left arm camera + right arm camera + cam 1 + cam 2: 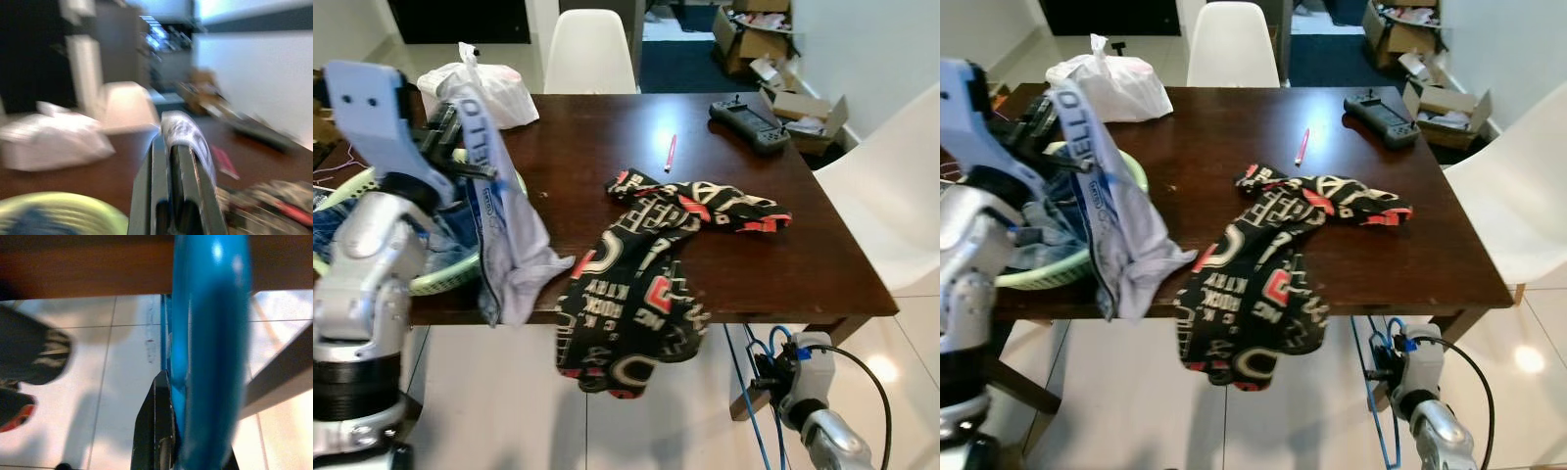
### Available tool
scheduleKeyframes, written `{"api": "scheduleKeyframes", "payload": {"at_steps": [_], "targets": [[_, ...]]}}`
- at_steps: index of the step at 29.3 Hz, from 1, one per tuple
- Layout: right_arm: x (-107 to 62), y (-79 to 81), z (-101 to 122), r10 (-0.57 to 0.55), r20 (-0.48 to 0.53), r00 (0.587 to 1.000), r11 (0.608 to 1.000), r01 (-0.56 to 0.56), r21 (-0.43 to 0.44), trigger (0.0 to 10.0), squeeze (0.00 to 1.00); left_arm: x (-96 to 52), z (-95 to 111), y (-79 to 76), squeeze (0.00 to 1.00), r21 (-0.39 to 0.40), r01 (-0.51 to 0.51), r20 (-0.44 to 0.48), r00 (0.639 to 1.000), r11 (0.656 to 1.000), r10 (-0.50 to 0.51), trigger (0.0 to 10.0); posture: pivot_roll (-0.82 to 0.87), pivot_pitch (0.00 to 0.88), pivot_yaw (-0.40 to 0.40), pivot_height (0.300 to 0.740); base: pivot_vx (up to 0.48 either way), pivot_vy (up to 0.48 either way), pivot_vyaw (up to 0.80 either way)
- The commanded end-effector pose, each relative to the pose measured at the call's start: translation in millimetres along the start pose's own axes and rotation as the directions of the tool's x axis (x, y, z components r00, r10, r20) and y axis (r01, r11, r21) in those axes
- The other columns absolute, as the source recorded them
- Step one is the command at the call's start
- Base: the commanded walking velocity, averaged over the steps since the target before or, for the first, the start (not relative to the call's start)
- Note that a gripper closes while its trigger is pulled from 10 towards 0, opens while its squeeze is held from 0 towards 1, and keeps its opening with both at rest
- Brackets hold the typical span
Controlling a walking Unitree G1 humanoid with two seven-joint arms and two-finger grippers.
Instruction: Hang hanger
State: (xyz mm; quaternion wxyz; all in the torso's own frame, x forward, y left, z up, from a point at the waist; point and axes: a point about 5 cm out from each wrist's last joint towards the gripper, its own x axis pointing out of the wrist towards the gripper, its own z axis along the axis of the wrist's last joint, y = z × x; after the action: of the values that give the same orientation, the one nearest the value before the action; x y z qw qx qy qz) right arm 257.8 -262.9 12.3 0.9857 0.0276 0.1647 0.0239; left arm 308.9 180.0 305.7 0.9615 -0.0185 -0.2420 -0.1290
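The left tool (pixel 450 147) is raised over the near left corner of the surface (pixel 607 147), its fingers together on a pale blue-and-white garment (pixel 504 225) that trails from the green basket (pixel 440 279) and hangs past the edge. Low at the right, below the surface's edge, the right tool (pixel 166 450) is clamped on a blue hanger (pixel 210 333), which dangles toward the tiled floor (pixel 901 343).

To my eye this is the stage of bringing cloth and hanger together; nothing is hung yet. Next, I judge, the hanger must rise to meet the lifted garment, and the limp cloth will sag and slip unless held taut.

On the dark wood lie a black, red and white printed garment (pixel 656 264) spilling over the front edge, a red pen (pixel 671 152), a dark handheld controller (pixel 751 123) and a white plastic bag (pixel 499 88). White chairs (pixel 590 51) stand round it, with cardboard boxes (pixel 754 34) beyond.
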Motion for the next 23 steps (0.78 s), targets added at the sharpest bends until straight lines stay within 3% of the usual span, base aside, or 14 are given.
{"api": "scheduleKeyframes", "payload": {"at_steps": [1,3,8,14,18,19,20,22,23], "targets": [[-4.3,-2.5,-6.2,-0.019,-0.011,1.0,1.0,0.019,0.006,10.0,0.0,0.6,5.1,-10.0,0.0,-0.02,0.035,0.019,0.999,0.999,-0.035,10.0,0.05,0.146,0.011,0.74,0.0,-0.454,0.0],[-3.6,-1.2,-6.2,-0.02,-0.009,1.0,1.0,0.02,0.008,10.0,0.0,0.7,0.8,-24.1,0.0,-0.068,0.07,0.01,0.998,0.995,-0.07,10.0,0.05,0.143,0.015,0.74,0.0,-0.454,0.0],[-2.9,-0.2,-6.1,-0.019,-0.007,1.0,1.0,0.019,0.009,10.0,0.0,0.4,-2.0,-40.5,0.0,-0.123,0.113,0.006,0.994,0.986,-0.113,10.0,0.05,0.139,0.015,0.74,0.0,-0.458,0.0],[-2.6,0.1,-5.9,-0.019,-0.007,1.0,1.0,0.019,0.009,10.0,0.0,0.6,-1.9,-48.6,0.0,-0.15,0.142,0.01,0.99,0.978,-0.142,10.0,0.05,0.135,0.014,0.74,0.0,-0.458,0.0],[-2.5,-0.4,-5.7,-0.019,-0.007,1.0,1.0,0.019,0.008,10.0,0.0,0.3,-0.8,-62.4,0.0,-0.212,0.211,0.018,0.977,0.954,-0.212,10.0,0.05,0.133,0.015,0.74,0.0,-0.461,0.0],[-2.9,-1.4,-5.6,-0.021,-0.005,1.0,1.0,0.021,0.007,10.0,0.0,-7.2,2.2,-86.3,0.0,-0.297,0.39,0.035,0.917,0.872,-0.398,10.0,0.05,0.126,0.015,0.74,0.0,0.0,0.0],[-3.0,-1.8,-5.5,-0.022,-0.005,1.0,1.0,0.022,0.007,10.0,0.0,-11.0,3.7,-93.2,0.0,-0.322,0.449,0.047,0.887,0.834,-0.459,10.0,0.05,0.126,0.014,0.74,0.0,0.0,0.0],[-3.0,-1.8,-5.5,-0.022,-0.005,1.0,1.0,0.022,0.007,10.0,0.0,-11.0,3.7,-93.2,0.0,-0.322,0.449,0.047,0.887,0.834,-0.459,10.0,0.05,0.126,0.014,0.74,0.0,0.0,0.0],[-3.1,-2.0,-5.5,-0.022,-0.004,1.0,1.0,0.022,0.007,10.0,0.0,-13.9,4.8,-97.4,0.0,-0.338,0.485,0.052,0.865,0.806,-0.499,10.0,0.05,0.126,0.014,0.74,0.0,0.0,0.0]]}}
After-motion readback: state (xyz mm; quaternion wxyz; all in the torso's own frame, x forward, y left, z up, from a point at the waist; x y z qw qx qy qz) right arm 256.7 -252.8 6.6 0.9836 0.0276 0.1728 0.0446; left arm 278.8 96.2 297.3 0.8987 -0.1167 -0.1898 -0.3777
